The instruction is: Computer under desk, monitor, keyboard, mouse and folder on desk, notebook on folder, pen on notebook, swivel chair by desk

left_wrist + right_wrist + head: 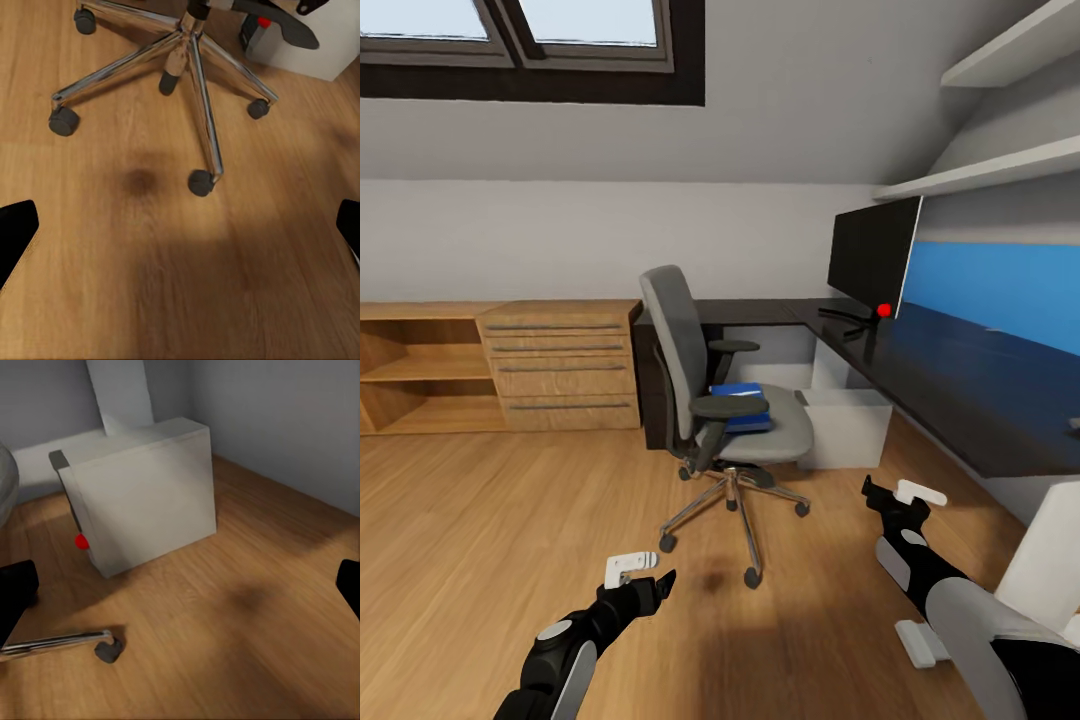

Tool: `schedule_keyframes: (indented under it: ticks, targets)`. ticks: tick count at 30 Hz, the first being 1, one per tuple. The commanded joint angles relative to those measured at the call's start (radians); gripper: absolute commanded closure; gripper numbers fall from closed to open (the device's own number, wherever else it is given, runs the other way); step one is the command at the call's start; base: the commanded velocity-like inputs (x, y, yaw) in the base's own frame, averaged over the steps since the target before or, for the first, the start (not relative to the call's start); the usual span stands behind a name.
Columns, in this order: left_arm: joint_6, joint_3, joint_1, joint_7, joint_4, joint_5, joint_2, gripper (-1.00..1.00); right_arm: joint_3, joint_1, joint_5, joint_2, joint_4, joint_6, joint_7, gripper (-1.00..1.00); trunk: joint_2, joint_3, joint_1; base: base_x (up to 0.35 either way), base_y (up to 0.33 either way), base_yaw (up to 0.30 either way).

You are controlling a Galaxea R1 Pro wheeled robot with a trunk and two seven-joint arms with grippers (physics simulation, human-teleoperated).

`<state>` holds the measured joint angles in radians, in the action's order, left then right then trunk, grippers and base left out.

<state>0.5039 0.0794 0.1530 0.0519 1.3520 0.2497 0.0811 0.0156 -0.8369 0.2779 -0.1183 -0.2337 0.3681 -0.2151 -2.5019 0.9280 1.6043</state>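
Head view puts the blue folder (741, 400) on the swivel chair (715, 400) seat ahead, probably nearer your left gripper (650, 578); both it and the right gripper (888, 494) hang spread wide, empty.

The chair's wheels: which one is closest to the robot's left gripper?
The castor at the end of the longest-looking leg, pointing toward the robot. It sits just beyond the left gripper; the other castors lie farther back under the swivel chair.

The swivel chair (710, 400) armrest hides part of the blue folder (743, 398) on its seat, the surface (960, 375) is cut off at the head view's right edge, and a small pale object (1074, 424) there is too clipped to identify.
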Motion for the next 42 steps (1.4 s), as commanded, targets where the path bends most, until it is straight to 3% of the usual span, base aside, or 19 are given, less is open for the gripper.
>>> schedule_keyframes:
  ticks: [1,14,19,21,25,42]
  targets:
    - [0.005,-0.001,0.000,0.002,0.001,0.003,0.000,-1.00,0.001,-0.001,0.001,0.000,0.001,0.003,0.000,-1.00,0.000,0.001,0.000,0.231,0.030,0.000]
    - [0.005,0.000,0.000,0.002,0.001,0.003,0.001,-1.00,0.008,-0.001,0.018,-0.001,-0.010,-0.028,-0.002,-1.00,0.000,0.001,0.000,0.179,0.006,0.000]
    - [0.005,0.000,0.000,0.002,0.001,0.003,0.002,-1.00,0.011,-0.016,0.059,-0.003,-0.042,-0.134,-0.001,-1.00,0.000,0.001,0.000,0.006,0.000,0.000]
    - [0.005,0.000,0.000,0.002,0.001,0.003,0.002,-1.00,0.012,-0.031,0.103,-0.003,-0.048,-0.165,0.000,-1.00,0.000,0.001,0.000,0.002,0.000,0.000]
    - [0.005,0.000,0.000,0.002,0.001,0.003,0.002,-1.00,0.009,-0.037,0.129,-0.001,-0.051,-0.178,0.001,-1.00,0.000,0.001,0.000,0.000,0.000,0.000]
    - [0.005,0.000,0.000,0.002,0.001,0.003,0.002,-1.00,0.019,-0.039,0.157,-0.001,-0.099,-0.175,0.002,-1.00,0.000,0.001,0.000,0.000,0.000,0.000]
